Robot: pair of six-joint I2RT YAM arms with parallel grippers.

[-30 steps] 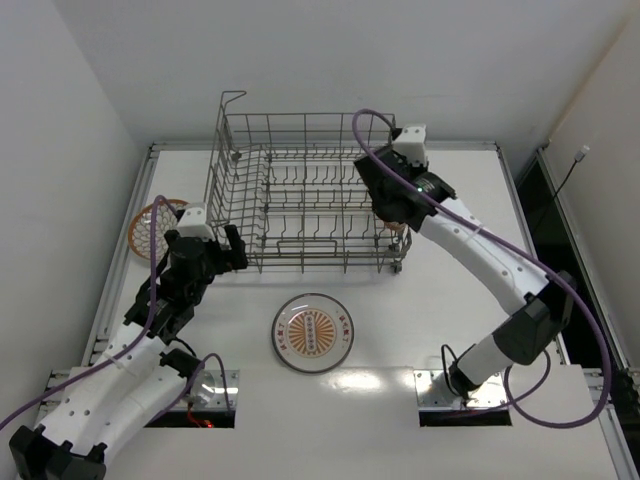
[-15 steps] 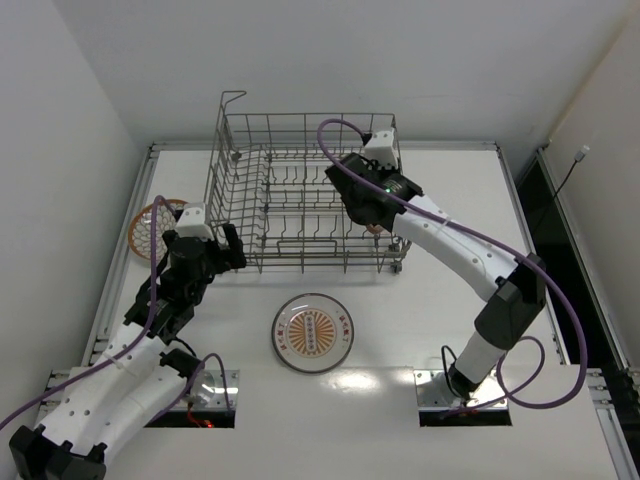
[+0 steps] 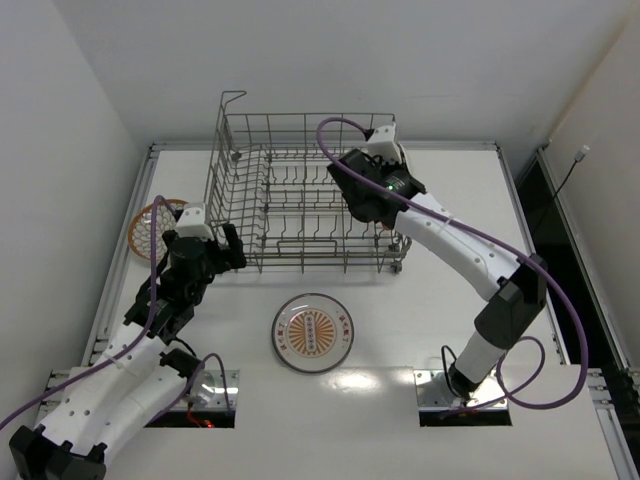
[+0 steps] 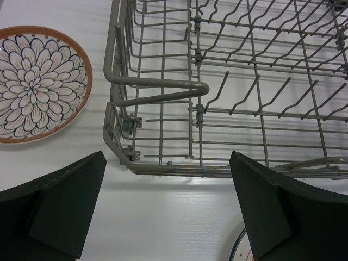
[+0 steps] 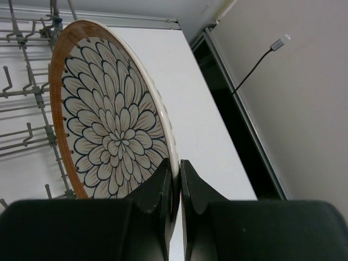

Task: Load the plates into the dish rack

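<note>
The grey wire dish rack (image 3: 305, 205) stands at the back middle of the table. My right gripper (image 3: 378, 215) hangs over its right end, shut on the rim of a flower-patterned plate with a brown-orange rim (image 5: 109, 119), held on edge; the jaws (image 5: 175, 179) pinch its lower rim beside the rack tines (image 5: 37, 92). A second patterned plate (image 3: 150, 225) lies flat left of the rack and shows in the left wrist view (image 4: 38, 84). The white sunburst plate (image 3: 313, 332) lies in front of the rack. My left gripper (image 3: 225, 250) is open and empty by the rack's front left corner (image 4: 125, 125).
The table's right edge rail (image 3: 515, 200) borders a dark gap where a cable with a plug (image 5: 255, 65) hangs. White walls close in on the left and the back. A sliver of the sunburst plate (image 4: 239, 251) shows by my left gripper's right finger.
My right arm has carried the plate leftwards, from the rack's right edge to over its right end. The left arm and the two plates on the table have not moved.
</note>
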